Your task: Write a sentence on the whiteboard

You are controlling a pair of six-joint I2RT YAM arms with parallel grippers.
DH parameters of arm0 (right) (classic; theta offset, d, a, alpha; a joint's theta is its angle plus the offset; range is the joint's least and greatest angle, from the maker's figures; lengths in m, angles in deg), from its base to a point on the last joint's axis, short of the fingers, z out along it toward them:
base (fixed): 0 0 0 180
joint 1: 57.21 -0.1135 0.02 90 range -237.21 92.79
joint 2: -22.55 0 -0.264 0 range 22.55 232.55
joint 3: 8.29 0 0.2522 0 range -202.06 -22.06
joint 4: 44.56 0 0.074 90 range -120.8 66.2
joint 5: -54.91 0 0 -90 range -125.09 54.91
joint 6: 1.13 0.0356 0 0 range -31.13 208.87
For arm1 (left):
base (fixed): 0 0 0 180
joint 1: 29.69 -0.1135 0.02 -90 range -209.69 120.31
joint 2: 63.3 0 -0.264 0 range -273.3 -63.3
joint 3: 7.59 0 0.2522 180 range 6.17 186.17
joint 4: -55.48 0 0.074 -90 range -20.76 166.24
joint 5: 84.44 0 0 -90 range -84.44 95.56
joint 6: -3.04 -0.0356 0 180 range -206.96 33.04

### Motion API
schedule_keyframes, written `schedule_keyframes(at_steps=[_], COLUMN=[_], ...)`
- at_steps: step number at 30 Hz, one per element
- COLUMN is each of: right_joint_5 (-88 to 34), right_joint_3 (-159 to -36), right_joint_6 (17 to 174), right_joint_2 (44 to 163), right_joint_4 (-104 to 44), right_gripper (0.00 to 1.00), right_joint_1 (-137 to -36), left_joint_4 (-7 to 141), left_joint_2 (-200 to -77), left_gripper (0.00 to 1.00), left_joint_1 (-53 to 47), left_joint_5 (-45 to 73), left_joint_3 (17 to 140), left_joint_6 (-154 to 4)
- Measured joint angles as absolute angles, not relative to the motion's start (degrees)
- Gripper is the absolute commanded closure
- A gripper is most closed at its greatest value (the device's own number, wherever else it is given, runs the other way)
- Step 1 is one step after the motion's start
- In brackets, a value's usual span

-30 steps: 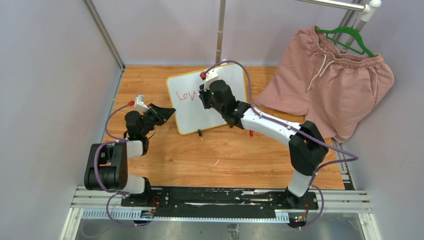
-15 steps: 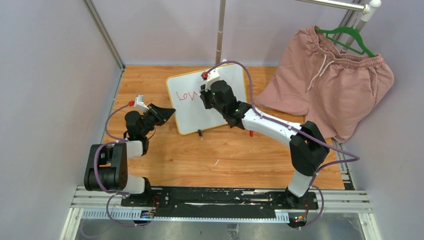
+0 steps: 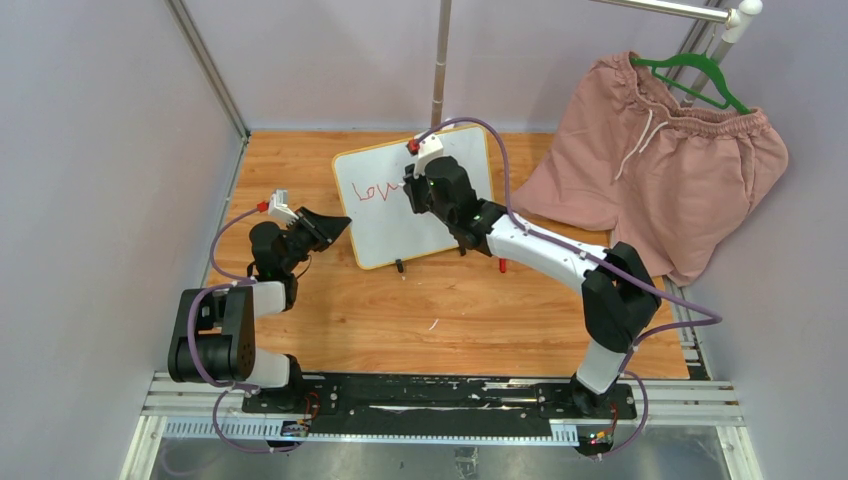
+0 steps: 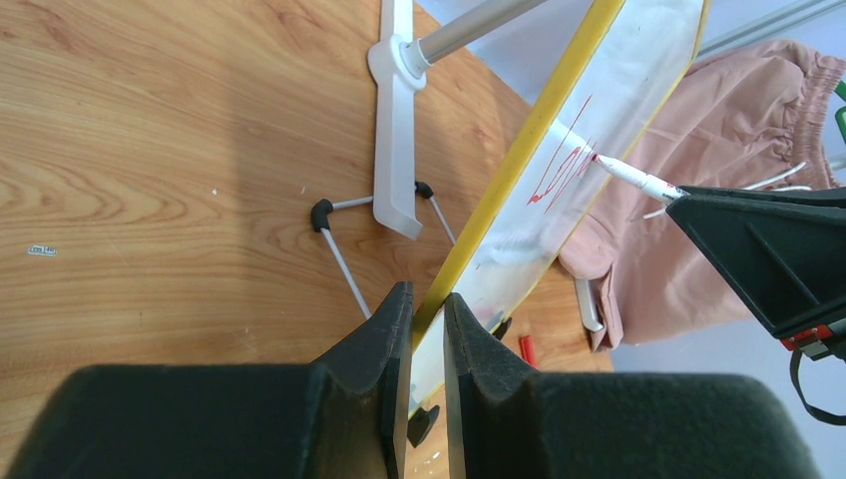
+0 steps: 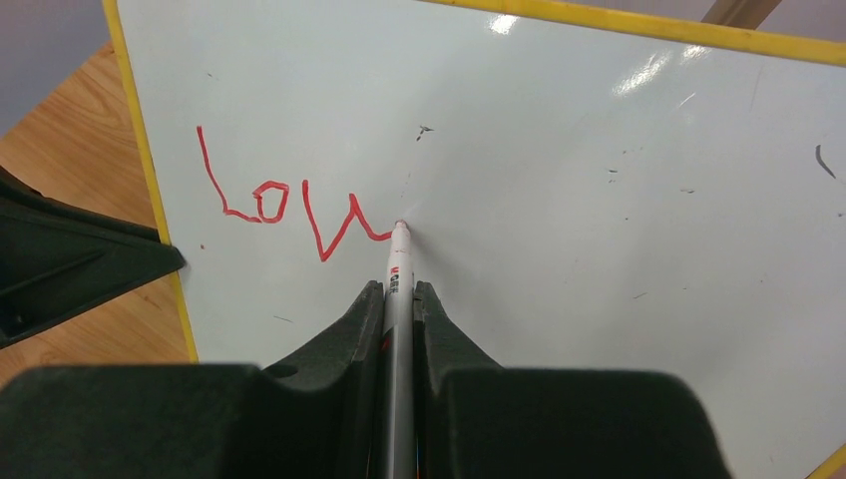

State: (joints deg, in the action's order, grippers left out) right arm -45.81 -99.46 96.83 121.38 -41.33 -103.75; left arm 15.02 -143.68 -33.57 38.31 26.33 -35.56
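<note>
Right gripper has its two fingers pressed onto the barrel of a marker, which runs straight out ahead of the fingertips. The marker's tip touches the whiteboard at the end of the last red stroke. Just left of that tip lies the sentence, so far only "Lo" and a v-shaped stroke with a short tail leading to the tip. Ahead and to the right of the gripper the glossy board face is bare except for a few small dark specks.

Left gripper pinches the board's yellow frame between its pads, at the edge nearest the start of the writing. Seen from that wrist, the board leans away ahead of the fingers, propped on a thin wire stand with a black foot to the left of the fingertips. The marker meets the red strokes farther up the board.

From above, both grippers are at the board, which stands on the wooden table, the left one on its side edge and the right one over its face. Beyond the right arm, with one leg reaching close to the board, pink shorts hang on a green hanger. A small red piece lies on the table under the right forearm, near the board's lower corner.
</note>
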Motion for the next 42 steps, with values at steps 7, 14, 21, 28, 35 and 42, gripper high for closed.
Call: schedule_keyframes(at_steps=[7, 14, 21, 28, 35, 42], right_joint_5=[-45.8, -45.5, -45.1, -44.5, -44.5, -44.5], right_joint_3=[-100.3, -100.4, -100.4, -100.4, -100.1, -97.7], right_joint_6=[96.8, 96.8, 96.8, 96.8, 96.8, 96.8], right_joint_2=[121.4, 121.6, 121.7, 122.0, 122.1, 121.7], right_joint_4=[-41.1, -41.1, -41.1, -41.1, -41.2, -41.7], right_gripper=[1.0, 1.0, 1.0, 1.0, 1.0, 1.0], right_joint_1=[-103.6, -103.6, -103.7, -104.2, -104.5, -104.9], left_joint_4=[15.1, 15.3, 15.3, 15.3, 15.3, 15.4], left_joint_2=[-143.5, -143.5, -143.4, -143.4, -143.4, -143.4], left_gripper=[1.0, 1.0, 1.0, 1.0, 1.0, 1.0], left_joint_1=[-33.6, -33.5, -33.4, -33.4, -33.4, -33.4], left_joint_5=[38.4, 38.4, 38.4, 38.4, 38.4, 38.2], left_joint_3=[26.3, 26.3, 26.3, 26.3, 26.3, 26.3], left_joint_6=[-35.6, -35.6, -35.6, -35.6, -35.6, -35.6])
